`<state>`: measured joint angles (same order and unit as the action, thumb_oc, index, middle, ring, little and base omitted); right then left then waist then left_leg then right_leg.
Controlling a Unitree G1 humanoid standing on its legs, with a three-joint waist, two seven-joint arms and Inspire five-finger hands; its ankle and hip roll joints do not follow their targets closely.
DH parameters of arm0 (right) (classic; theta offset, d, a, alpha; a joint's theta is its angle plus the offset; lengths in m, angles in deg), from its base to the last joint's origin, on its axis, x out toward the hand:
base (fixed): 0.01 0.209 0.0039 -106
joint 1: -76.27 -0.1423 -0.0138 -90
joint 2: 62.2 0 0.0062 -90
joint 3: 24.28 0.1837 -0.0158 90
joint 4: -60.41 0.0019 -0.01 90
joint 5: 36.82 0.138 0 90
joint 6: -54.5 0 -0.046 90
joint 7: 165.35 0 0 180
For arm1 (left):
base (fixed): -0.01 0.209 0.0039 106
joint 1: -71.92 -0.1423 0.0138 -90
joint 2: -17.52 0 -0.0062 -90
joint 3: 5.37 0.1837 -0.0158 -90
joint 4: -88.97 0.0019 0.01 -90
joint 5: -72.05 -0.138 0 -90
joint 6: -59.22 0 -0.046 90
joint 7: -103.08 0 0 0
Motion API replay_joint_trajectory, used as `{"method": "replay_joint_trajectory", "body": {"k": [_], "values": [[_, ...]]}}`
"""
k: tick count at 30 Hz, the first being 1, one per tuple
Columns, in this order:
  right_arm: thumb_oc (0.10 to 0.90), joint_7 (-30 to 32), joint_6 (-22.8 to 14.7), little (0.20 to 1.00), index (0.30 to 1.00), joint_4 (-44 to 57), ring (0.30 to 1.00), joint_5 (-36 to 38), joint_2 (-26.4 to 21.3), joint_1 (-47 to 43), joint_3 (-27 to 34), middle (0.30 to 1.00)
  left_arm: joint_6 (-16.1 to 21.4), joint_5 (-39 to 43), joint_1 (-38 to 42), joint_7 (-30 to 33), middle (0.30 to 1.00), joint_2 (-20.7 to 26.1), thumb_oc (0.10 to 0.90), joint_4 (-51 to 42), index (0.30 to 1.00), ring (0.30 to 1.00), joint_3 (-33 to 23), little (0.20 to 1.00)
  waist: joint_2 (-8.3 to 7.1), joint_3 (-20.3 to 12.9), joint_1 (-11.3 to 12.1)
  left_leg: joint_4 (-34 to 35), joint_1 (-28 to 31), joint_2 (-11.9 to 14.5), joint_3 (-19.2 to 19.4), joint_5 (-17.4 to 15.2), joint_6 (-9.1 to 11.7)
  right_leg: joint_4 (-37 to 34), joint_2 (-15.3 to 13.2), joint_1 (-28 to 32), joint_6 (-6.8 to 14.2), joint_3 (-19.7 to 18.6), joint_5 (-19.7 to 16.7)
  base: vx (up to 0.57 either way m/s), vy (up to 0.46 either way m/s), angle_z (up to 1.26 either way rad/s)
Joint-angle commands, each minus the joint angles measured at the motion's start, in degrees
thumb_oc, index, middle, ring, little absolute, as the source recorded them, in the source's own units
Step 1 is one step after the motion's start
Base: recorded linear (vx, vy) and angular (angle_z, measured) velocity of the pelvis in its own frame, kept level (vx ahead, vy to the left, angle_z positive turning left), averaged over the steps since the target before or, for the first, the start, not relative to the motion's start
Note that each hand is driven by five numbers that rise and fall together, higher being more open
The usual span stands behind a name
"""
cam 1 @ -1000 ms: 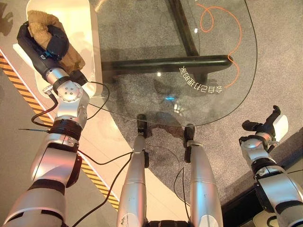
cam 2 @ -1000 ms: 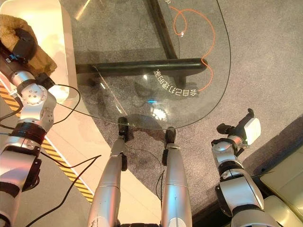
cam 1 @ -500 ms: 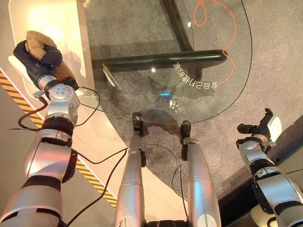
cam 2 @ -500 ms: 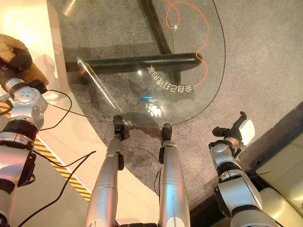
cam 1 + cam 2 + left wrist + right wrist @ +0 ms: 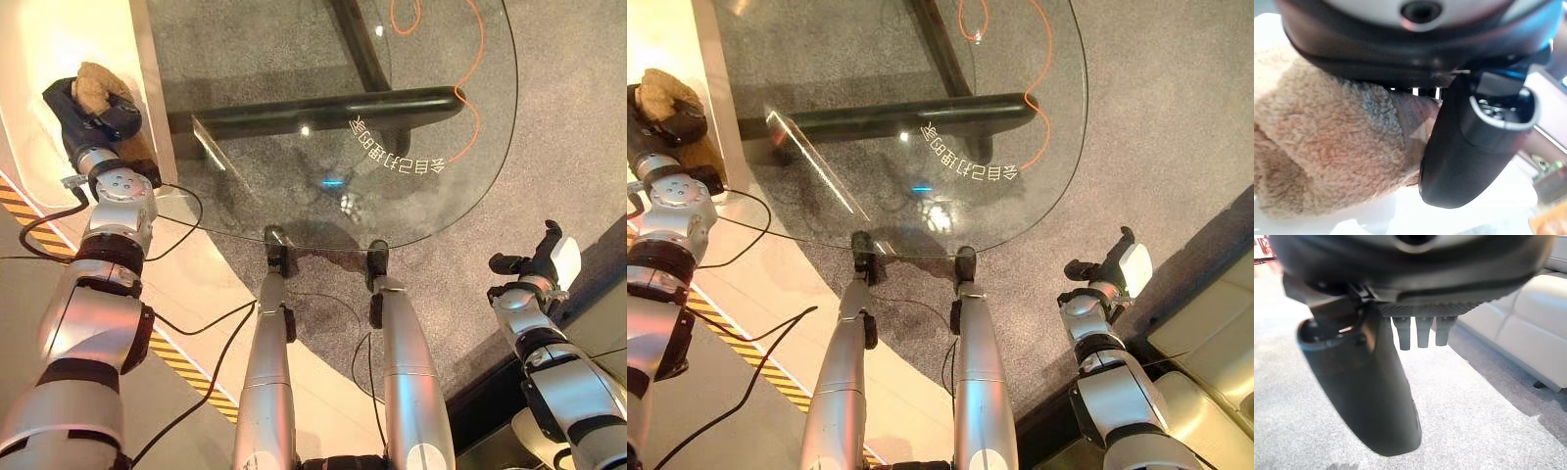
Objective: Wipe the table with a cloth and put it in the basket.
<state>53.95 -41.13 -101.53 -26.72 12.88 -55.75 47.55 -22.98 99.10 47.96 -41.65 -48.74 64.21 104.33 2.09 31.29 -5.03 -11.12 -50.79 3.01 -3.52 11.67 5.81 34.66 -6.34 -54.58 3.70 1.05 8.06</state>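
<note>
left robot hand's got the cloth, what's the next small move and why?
Probably open the hand and let it drop into the basket. The left robot hand is curled round the fluffy brown cloth, held off the round glass table beside its left edge, over a white tub. The white tub below the hand is the basket. The right robot hand hangs open over grey carpet.

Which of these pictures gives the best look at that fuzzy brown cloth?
The left wrist view: the cloth is seen from very close there, its pile clear, gripped by the left hand. The two eye views show it from above as a small brown bundle partly covered by that hand.
</note>
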Motion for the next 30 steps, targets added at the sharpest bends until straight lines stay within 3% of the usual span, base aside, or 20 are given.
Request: {"method": "replay_joint_trajectory", "body": {"k": [1,8,19,30], "values": [[0.8,2.3,-0.7,0.9,0.9,0.2,0.9,-1.1,-1.9,2.0,0.5,0.9,1.9,-2.2,5.8,2.2,0.9,7.7,0.8,2.9,0.9,0.9,-0.8,0.9,-1.68,-1.5,0.8,-9.0,2.1,-5.2,4.8,-12.5,-5.9,-12.9,5.2,3.0,-0.3,0.3,-7.6,0.0,0.0,0.0],[0.8,2.4,-0.6,0.9,0.9,0.5,0.9,-1.2,-1.3,1.7,0.1,0.9,0.5,-1.9,7.0,1.4,0.9,8.0,0.8,4.2,0.9,0.9,-0.3,0.9,-2.12,-1.5,0.6,-8.8,2.2,-5.2,4.8,-12.7,-6.1,-13.3,5.4,2.9,-0.1,-0.1,-8.1,0.0,0.0,0.0],[0.8,2.6,-1.5,0.9,0.9,0.4,0.9,-0.6,0.2,3.2,0.0,0.9,1.6,0.3,5.7,4.2,0.9,8.2,0.8,4.8,0.9,0.9,-1.5,0.9,-2.37,-1.5,0.4,-8.4,4.5,-5.3,4.6,-13.2,-6.4,-13.7,5.7,4.7,0.3,-0.7,-8.7,0.0,-0.02,-0.01],[0.8,1.7,-0.1,0.9,0.9,0.9,0.9,-1.6,2.6,6.9,0.9,0.9,8.4,3.3,0.4,1.4,0.9,8.8,0.8,-1.4,0.9,0.9,-5.8,0.9,-1.95,-1.5,1.1,-5.0,13.8,-5.4,4.9,-12.6,-5.8,-16.0,5.0,13.6,1.0,-0.5,-9.0,-0.02,-0.075,-0.01]]}}
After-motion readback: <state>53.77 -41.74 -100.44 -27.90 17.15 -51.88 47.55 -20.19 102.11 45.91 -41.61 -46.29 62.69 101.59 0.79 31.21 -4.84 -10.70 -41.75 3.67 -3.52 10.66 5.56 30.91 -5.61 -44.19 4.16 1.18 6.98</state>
